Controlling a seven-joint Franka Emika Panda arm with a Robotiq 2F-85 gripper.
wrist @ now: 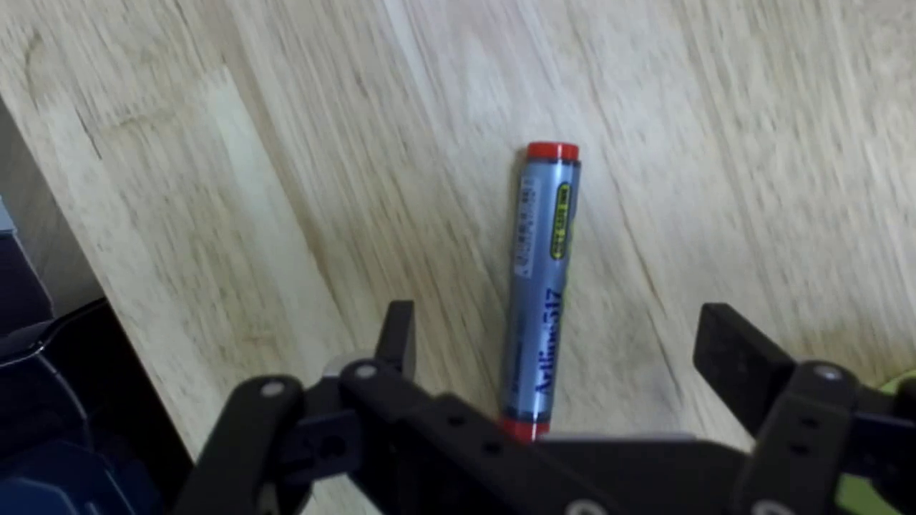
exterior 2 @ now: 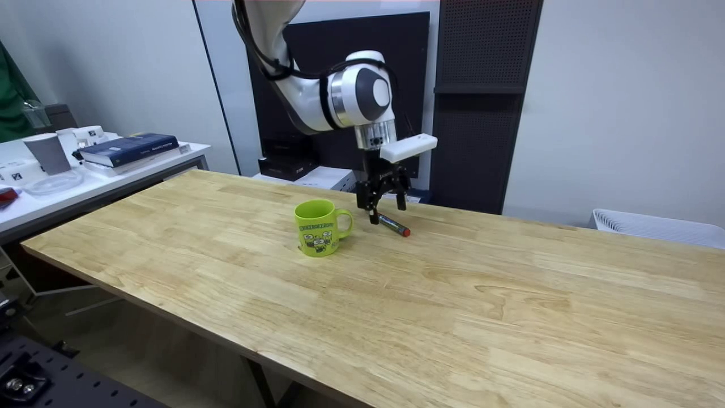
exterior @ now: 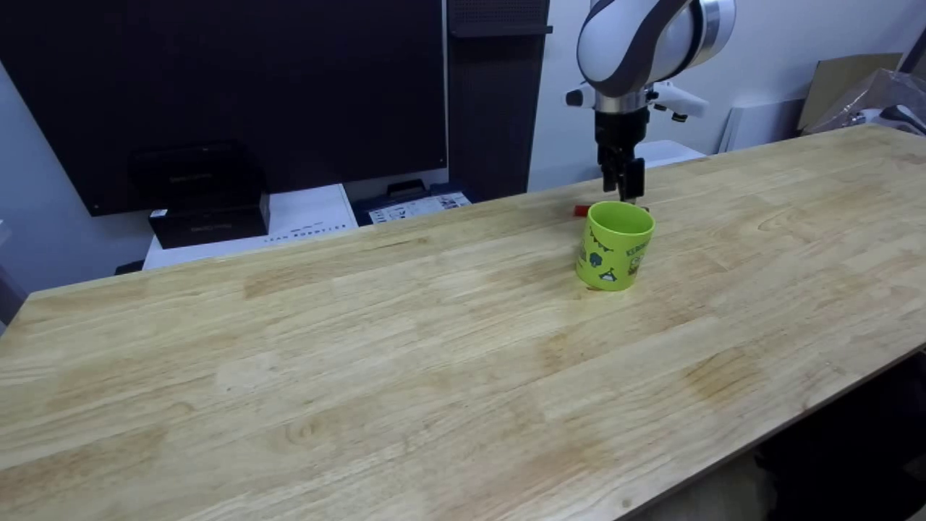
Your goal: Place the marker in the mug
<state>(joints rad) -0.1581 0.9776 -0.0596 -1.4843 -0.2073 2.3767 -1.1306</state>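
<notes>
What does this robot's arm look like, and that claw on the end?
The arm is smooth, rounded and white, with dark grey patches and silvery rings. Black cables run along its outside, and a white bar-shaped piece sits beside the wrist. The gripper is black, with two blocky-tipped fingers and pale, round pin or screw heads.

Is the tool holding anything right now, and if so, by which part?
Nothing: the tool is open, and the marker lies on the table, with gaps showing between it and both fingers.
</notes>
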